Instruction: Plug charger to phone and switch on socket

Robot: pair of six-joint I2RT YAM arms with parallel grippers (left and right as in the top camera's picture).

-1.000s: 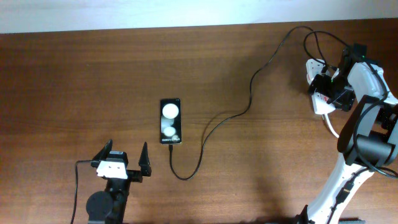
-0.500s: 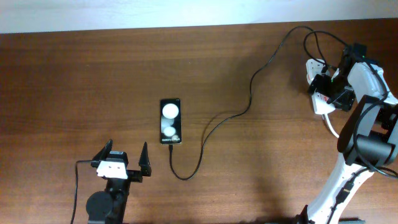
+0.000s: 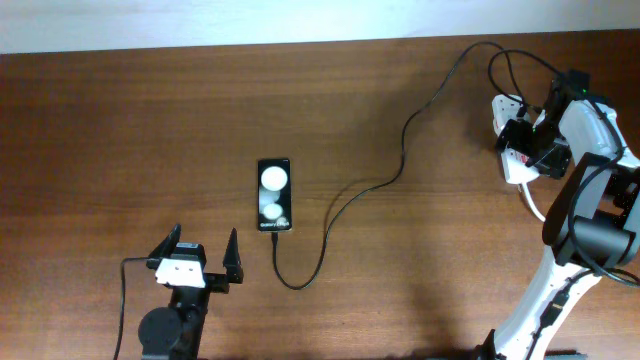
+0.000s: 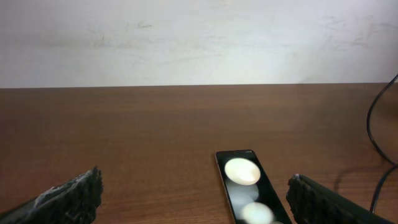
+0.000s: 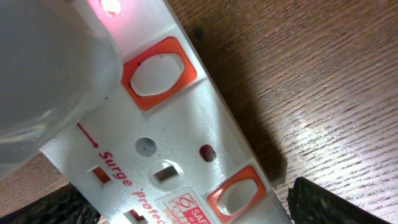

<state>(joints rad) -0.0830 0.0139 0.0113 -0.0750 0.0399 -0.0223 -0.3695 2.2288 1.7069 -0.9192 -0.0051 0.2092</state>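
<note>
Left gripper (image 3: 205, 238), lower left, gapes wide and empty. The phone (image 3: 274, 194) lies just up-right of it on the tabletop (image 3: 120, 130). Right gripper (image 3: 525, 142), upper right, is spread wide over the socket (image 5: 186, 137), holding nothing. The charger (image 3: 324, 250) cable trails between phone and socket.
</note>
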